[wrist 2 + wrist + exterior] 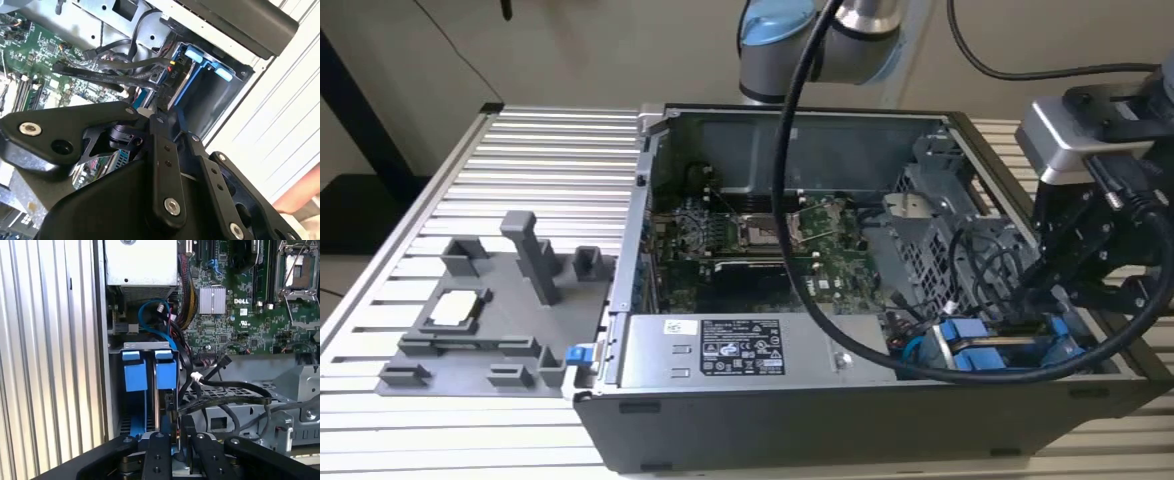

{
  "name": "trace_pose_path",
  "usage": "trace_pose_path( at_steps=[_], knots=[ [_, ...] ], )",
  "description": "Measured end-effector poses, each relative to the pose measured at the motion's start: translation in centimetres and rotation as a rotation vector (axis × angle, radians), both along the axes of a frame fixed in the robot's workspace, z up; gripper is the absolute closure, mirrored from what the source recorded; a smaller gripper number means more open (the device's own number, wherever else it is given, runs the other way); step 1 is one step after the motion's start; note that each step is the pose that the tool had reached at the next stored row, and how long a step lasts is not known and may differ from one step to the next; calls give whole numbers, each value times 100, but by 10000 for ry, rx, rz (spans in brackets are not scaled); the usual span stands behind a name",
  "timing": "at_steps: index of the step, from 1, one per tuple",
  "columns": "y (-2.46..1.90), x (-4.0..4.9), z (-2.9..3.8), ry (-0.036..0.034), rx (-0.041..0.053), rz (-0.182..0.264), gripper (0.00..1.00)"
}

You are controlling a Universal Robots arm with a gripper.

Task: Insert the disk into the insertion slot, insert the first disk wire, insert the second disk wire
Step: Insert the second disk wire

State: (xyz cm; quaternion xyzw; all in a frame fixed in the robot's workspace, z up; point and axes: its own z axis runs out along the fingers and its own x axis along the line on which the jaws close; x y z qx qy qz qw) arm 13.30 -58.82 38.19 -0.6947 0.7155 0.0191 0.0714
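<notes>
While the tool [172, 450], clamped on a wire plug, sits at the disk [165, 375] already in its bay slot, loose cables [225, 390] crowd close beside the disk. A tilted plug could jam or snag them.

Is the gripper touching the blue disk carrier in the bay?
Cannot tell. In the first wrist view the gripper sits right at the disk, but cables hide any contact or gap.

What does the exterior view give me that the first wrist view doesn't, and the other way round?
Exterior view alone: the whole open case, the grey fixture on the slatted table at that view's left, and the arm behind the case. First wrist view alone: a close look down the bay, with black wires running beside the disk. Both: the motherboard, the blue carriers and the gripper at the bay.
</notes>
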Motion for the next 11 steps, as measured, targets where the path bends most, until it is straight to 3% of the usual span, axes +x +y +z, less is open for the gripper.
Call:
trace_pose_path(
  at_steps=[2, 11],
  knots=[
    [0, 0, 39, 1, 1, 0, 76],
    [0, 0, 40, 13, -38, 0, 76]
  ],
)
